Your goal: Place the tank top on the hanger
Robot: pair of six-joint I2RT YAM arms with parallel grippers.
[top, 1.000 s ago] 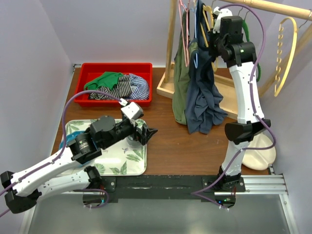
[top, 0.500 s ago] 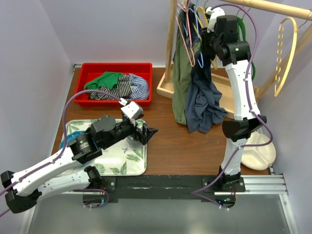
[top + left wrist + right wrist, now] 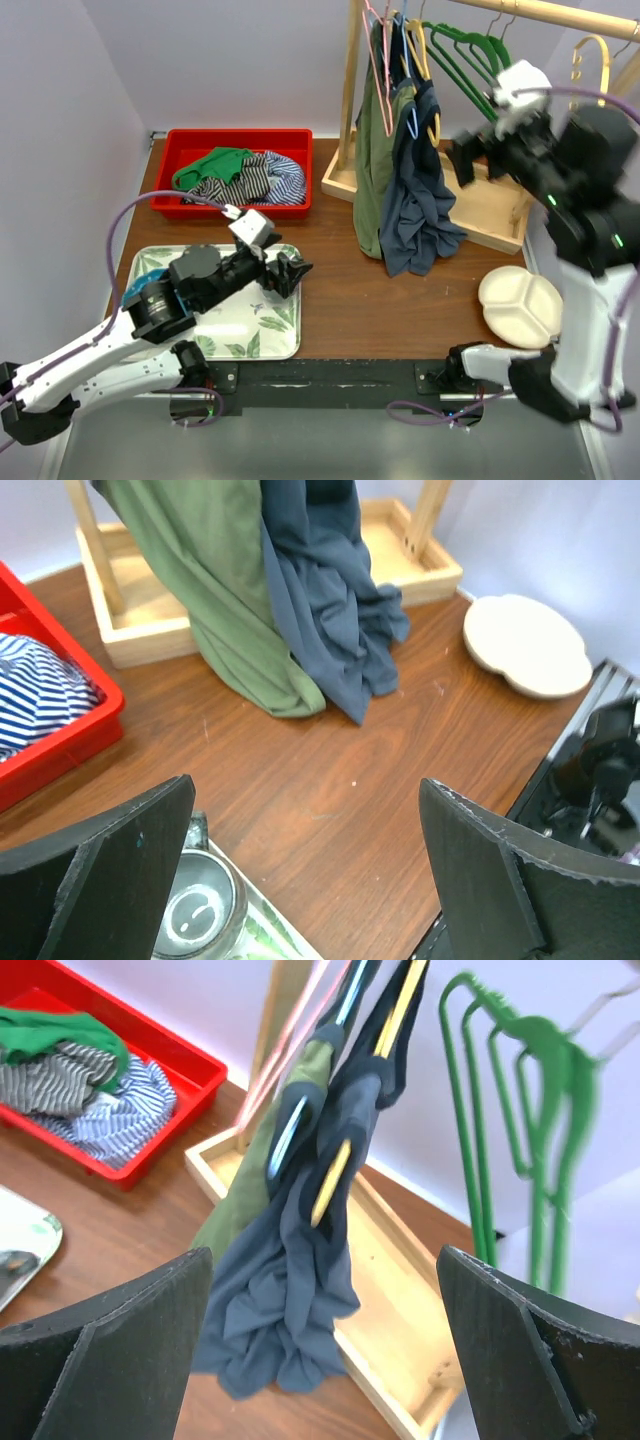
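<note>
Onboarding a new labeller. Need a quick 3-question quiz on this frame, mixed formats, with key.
1. True or false: the right hand is gripping the tank top.
2. What hangs right beside the tank top on the rack? A) olive top B) red jacket C) towel
3. Short answer: what colour is the bin at back left?

Key: 1 false, its jaws are open and clear of the top. 2 A. 3 red.
</note>
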